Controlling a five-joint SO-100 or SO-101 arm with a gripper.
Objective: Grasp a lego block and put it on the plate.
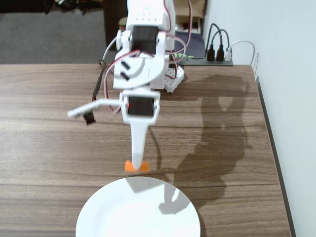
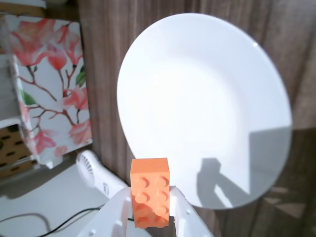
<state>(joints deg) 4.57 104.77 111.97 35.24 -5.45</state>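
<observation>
A: Which way does the small orange rectangular plastic lego block (image 2: 150,191) point?

B: In the wrist view its long axis runs up the picture, straight toward the large round smooth white plate (image 2: 207,64), studs facing the camera. Its far end overlaps the plate's near rim in that view. The lower end sits between the white plastic fingers (image 2: 114,215).

A: So the pincer has it?

B: Yes. The white two-finger gripper (image 2: 148,222) is closed on the brick, its jaws parted only by the brick's width, one finger pressing each long side.

A: And from the fixed view?

B: The gripper (image 1: 137,165) hangs narrow end down just beyond the plate (image 1: 98,212), on the side toward the arm's base. The brick (image 1: 137,167) shows as an orange sliver at the fingertip, its broad side across the picture, beside the plate's far rim. It is lifted off the table.

A: Surfaces?

B: The plate is glossy and unmarked, with the arm's grey shadow falling on it. It lies on a dark brown wood-grain table (image 1: 49,148). Away from the plate, at the left edge of the wrist view, stands a panel printed with pink flowers (image 2: 49,89).
</observation>
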